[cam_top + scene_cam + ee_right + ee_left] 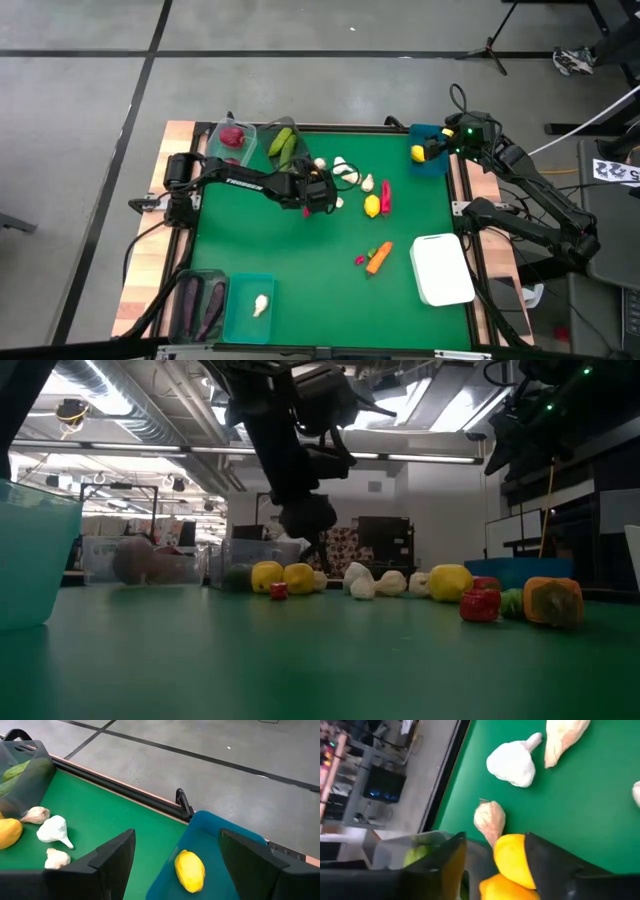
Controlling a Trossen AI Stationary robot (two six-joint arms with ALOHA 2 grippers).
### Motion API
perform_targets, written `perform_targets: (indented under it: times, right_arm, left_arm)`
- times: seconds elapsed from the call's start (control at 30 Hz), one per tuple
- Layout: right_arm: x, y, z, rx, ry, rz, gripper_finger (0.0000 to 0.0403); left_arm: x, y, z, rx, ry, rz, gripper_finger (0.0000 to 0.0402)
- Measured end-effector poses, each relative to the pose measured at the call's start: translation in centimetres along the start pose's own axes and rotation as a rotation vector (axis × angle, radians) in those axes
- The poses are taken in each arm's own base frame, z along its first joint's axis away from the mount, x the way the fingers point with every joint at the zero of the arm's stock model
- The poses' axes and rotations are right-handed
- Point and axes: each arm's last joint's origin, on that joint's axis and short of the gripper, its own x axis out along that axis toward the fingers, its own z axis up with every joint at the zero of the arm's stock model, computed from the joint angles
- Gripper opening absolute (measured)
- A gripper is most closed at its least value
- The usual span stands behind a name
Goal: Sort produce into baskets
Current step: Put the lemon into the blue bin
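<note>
Straddling two yellow lemons (512,862), the left gripper (492,865) looks part-closed; overhead hides them. Right gripper (175,865) gapes above the blue tub (210,832).

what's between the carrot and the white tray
Nothing: in the high view only bare green mat separates the carrot from the white tray.

Grey concrete floor (300,85) with dark lines, perhaps tape.

In the high view the left gripper (322,196) hides whatever lies under it. Its wrist view cuts off two lemons (512,865) at 6 o'clock.
</note>
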Motion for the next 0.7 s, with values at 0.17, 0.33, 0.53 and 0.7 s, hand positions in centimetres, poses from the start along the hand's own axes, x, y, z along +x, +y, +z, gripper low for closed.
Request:
perform_targets:
  times: [0.17,0.33,0.53,0.7]
  right_arm:
    - [0.0,0.0,0.0,-0.001,0.000,0.000,0.0282]
    - [0.0,0.0,0.0,-0.002,0.000,0.000,0.0282]
    - [0.0,0.0,0.0,-0.002,0.000,0.000,0.0282]
    - [0.0,0.0,0.0,-0.002,0.000,0.000,0.0282]
  left_arm:
    - [0.2,0.0,0.0,-0.069,0.010,-0.085,0.0093]
    - [1.3,1.1,-0.2,-0.130,0.039,-0.066,0.0010]
    - [2.4,2.2,-0.4,-0.190,0.068,-0.059,0.0002]
    - [2.8,2.4,-0.5,-0.199,0.079,-0.061,0.0001]
